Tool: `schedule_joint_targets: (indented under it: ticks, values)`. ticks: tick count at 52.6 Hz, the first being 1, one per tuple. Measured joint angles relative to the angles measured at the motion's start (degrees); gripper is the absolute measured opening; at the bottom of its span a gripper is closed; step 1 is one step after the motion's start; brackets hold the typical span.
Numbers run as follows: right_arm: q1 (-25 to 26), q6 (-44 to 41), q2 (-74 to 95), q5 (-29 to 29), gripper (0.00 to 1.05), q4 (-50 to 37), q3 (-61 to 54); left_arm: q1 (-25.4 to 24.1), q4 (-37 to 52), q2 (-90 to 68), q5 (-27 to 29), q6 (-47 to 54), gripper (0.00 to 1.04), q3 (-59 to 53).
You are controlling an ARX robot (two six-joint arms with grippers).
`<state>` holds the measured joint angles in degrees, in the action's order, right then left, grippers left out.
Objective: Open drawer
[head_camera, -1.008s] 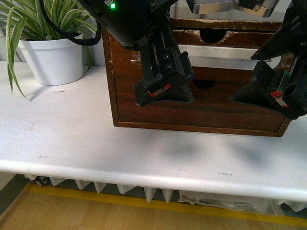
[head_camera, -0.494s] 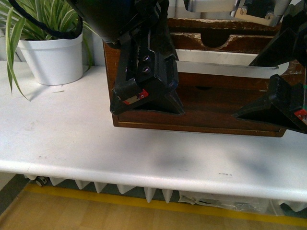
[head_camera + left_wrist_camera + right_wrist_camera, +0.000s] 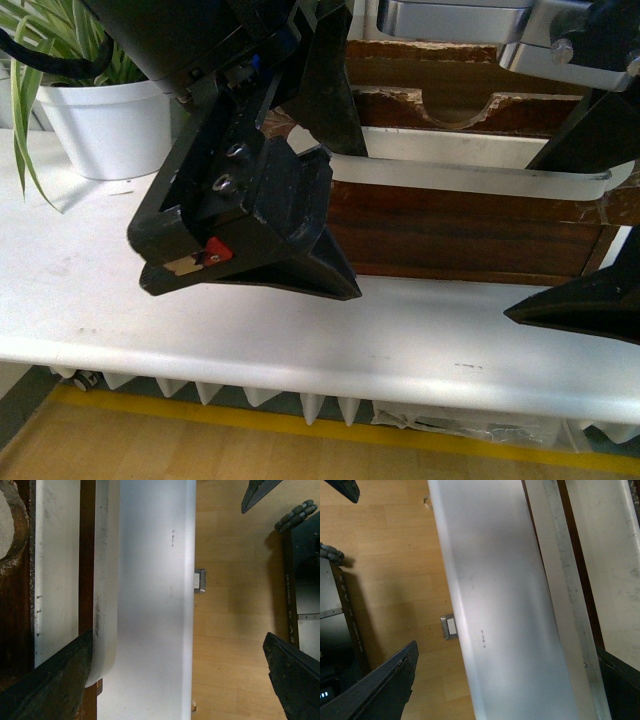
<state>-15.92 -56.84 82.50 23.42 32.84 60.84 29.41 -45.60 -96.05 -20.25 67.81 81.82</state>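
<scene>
The drawer [image 3: 460,235] has a dark brown front with a long white handle [image 3: 470,165] across its top. Above the handle, the front has a chipped half-round notch [image 3: 465,108]. My left gripper [image 3: 330,215] is open wide at the handle's left end. In the left wrist view [image 3: 177,645] one finger [image 3: 55,680] lies against the handle's lip [image 3: 106,580] and the other hangs over the floor. My right gripper [image 3: 590,220] is open at the handle's right end. In the right wrist view [image 3: 507,650] one finger [image 3: 620,675] is behind the handle's lip [image 3: 565,580].
The wooden chest stands on a white table [image 3: 300,340], whose front edge runs near my grippers. A white pot with a striped plant [image 3: 105,130] stands at the back left. A radiator and wooden floor [image 3: 235,605] lie below the table edge.
Both grippers have come toward me and lower in the front view. The white handle and drawer front have come nearer to me with them.
</scene>
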Motion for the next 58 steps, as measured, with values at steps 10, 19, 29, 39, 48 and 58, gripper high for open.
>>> schedule_joint_targets:
  ticks: [10,19,29,39,48,58]
  values:
    - [-0.4,-0.5,-1.6,0.8,0.96,1.8,-1.0,0.5,-1.5,1.7,0.1,0.7,0.99,-1.4]
    - [-0.2,0.1,-4.0,1.2,0.96,-0.9,-3.0,1.3,5.6,4.5,0.0,-2.4,0.99,-5.9]
    - [1.9,4.1,-10.0,4.2,0.96,-7.2,-5.8,1.8,15.1,9.1,0.9,-5.7,0.99,-9.5]
    - [6.0,9.8,-16.6,8.0,0.96,-13.6,-11.0,2.1,25.4,15.0,3.8,-9.9,0.99,-13.8]
    - [12.2,18.9,-26.6,8.3,0.96,-24.6,-20.4,0.4,42.1,23.5,10.3,-19.3,0.99,-23.3]
    - [21.8,32.4,-39.5,8.0,0.96,-34.8,-31.9,-3.5,56.0,33.8,25.0,-34.1,0.99,-36.0]
